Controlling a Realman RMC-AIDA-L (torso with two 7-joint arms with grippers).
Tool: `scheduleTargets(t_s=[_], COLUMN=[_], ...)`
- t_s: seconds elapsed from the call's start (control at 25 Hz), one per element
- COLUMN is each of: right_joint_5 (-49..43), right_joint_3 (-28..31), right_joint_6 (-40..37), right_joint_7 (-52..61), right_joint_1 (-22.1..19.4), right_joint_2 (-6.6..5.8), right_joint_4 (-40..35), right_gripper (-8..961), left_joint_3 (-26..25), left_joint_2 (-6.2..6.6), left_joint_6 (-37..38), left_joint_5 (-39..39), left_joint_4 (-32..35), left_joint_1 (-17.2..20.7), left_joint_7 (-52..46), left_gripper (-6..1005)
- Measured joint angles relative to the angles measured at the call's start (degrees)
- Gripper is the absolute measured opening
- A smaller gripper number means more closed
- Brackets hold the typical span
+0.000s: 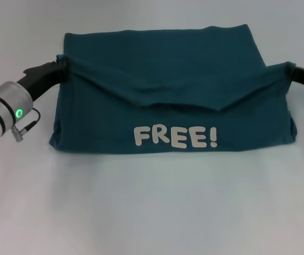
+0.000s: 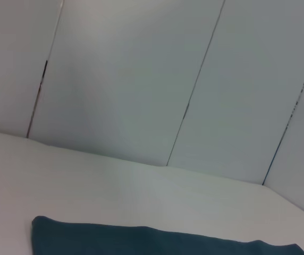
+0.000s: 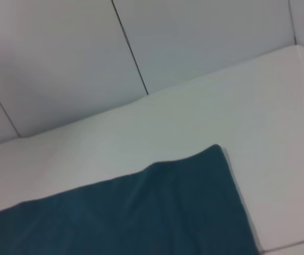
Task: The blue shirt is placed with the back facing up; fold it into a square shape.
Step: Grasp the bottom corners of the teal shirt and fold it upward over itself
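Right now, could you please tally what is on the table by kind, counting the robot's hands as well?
Blue shirt: 1
Robot hands, each at a shirt side: 2, left hand and right hand
Table: 1
Total: 4

The head view looks forward and down on the white bench (image 1: 152, 212), close over the blue shirt (image 1: 168, 79). Both wrist views sit low by the bench, facing the paneled wall (image 2: 141, 79). All three share the shirt's far edge.
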Motion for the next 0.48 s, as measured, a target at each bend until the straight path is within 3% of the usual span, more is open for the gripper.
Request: scheduleTargets(t_s=[0.28,0.48], right_joint_5=[2.24,2.24], right_joint_3=[-0.01,-0.01], right_joint_6=[2.84,3.25], right_joint_7=[-2.85,-3.45], right_joint_1=[0.09,-0.32], right_joint_2=[1.56,1.82], right_joint_4=[0.70,1.25], right_gripper=[44,44], left_joint_3=[0.31,0.33], left_joint_2=[-0.56,-0.73], left_joint_6=[-1.49,-2.54], left_joint_5=[-0.19,-0.15], left_joint_4=[-1.72,-2.39], left_joint_1=[-0.25,-0.05], left_joint_7=[1.45,2.12], left_gripper=[16,16])
